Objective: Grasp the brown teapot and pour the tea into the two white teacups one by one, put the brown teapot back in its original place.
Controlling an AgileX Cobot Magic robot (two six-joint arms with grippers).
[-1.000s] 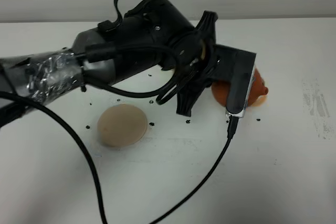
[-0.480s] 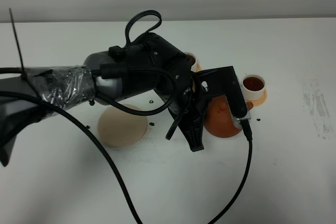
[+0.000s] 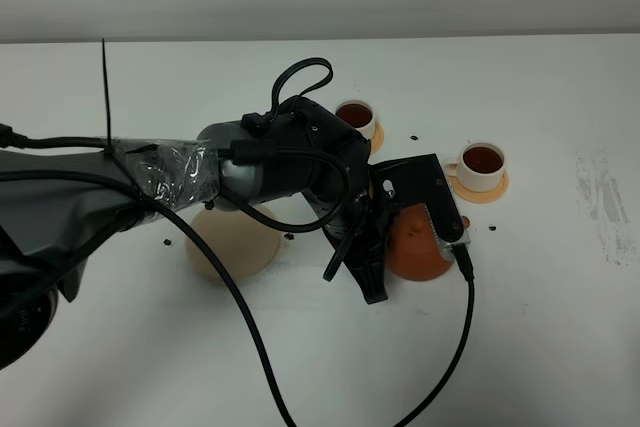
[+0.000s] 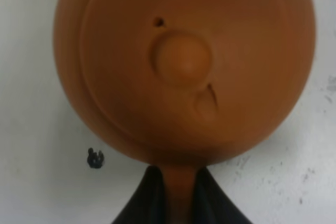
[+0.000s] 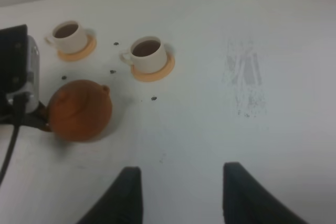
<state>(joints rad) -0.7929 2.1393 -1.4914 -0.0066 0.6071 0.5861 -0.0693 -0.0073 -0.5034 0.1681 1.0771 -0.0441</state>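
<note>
1. One right gripper (image 5: 178, 195) hangs nearest, over bare table (image 3: 560, 327). Its fingers stand apart with nothing between them, probably parked out of the pouring arm's way.
2. One left gripper (image 4: 178, 195) is clamped on the loop handle of the single brown teapot (image 3: 415, 252). The pot is upright with its lid on, so nothing spills. It is just in front of the cups; I cannot tell whether it touches the table.
3. One beige saucer (image 3: 225, 247), the original place, lies bare beside the teapot, partly under the arm. The return judges as not yet done.
4. Two white teacups (image 3: 482, 165) (image 3: 357, 115) stand farthest back, each on its own orange coaster (image 3: 497, 187), making two coasters. Both hold the tea (image 5: 147, 48), so pouring looks finished.
</note>
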